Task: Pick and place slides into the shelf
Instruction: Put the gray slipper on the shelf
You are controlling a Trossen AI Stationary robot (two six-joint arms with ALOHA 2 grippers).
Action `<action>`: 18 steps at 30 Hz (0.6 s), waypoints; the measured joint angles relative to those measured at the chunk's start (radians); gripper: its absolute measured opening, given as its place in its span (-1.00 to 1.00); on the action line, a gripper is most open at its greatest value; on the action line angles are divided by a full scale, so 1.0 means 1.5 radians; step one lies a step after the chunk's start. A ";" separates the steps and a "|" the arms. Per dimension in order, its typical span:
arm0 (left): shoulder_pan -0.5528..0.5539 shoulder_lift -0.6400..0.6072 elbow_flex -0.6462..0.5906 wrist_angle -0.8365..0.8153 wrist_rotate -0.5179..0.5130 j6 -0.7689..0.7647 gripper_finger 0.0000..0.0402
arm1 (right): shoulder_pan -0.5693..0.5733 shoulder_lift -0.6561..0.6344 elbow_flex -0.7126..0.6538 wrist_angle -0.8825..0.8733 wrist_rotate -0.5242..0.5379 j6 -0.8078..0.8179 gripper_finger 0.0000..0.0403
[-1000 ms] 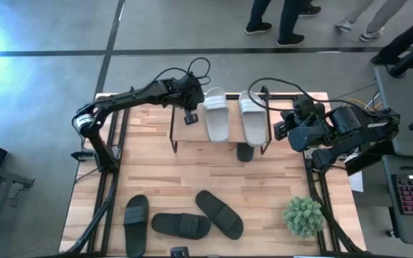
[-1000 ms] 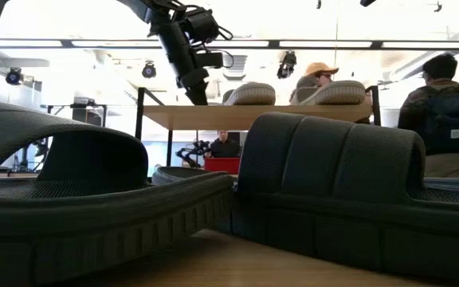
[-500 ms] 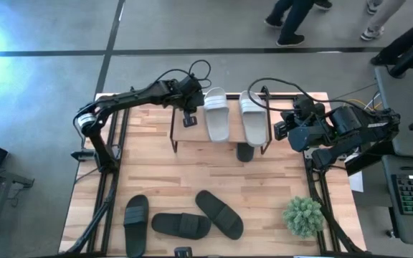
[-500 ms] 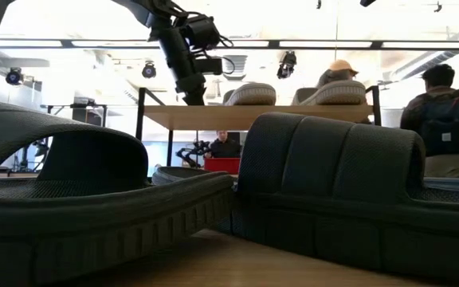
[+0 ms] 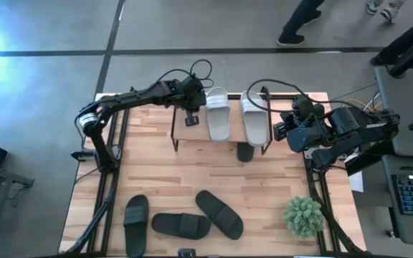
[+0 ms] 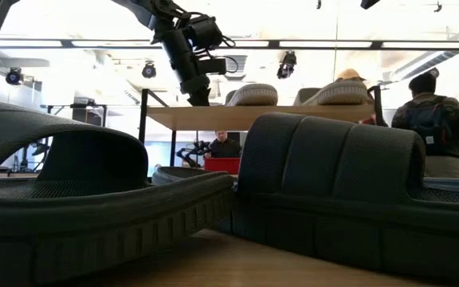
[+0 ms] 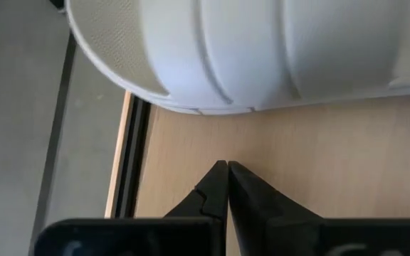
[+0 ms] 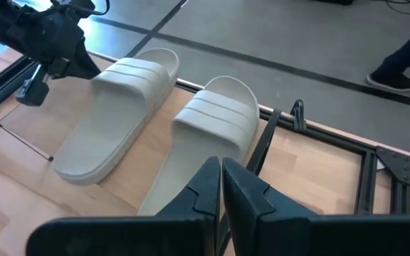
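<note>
The left hand [image 5: 190, 119] hovered over the shelf [image 5: 192, 135], pressed together and empty, just beside the white slide [image 5: 217, 117]. The right hand [image 5: 278, 130] was pinched together too, near the other one [image 5: 253, 119].

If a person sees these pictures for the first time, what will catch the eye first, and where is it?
Two pale slides lie side by side on the shelf at the table's far side. The left gripper, shut, hovers over the shelf top beside the left pale slide, and the right gripper, shut too, waits at the shelf's right end. Three dark slides wait along the near edge, and a fourth peeks out from under the shelf.
</note>
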 joint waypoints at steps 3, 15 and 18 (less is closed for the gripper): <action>-0.009 0.000 0.023 -0.052 -0.001 0.000 -1.00 | 0.000 0.000 -0.002 0.000 -0.010 0.002 -0.96; -0.023 0.053 0.124 -0.159 0.001 0.010 -1.00 | 0.000 0.000 -0.004 0.000 -0.029 0.008 -0.96; -0.023 0.088 0.161 -0.194 0.003 0.019 -1.00 | -0.001 -0.003 -0.004 0.000 -0.038 0.008 -0.96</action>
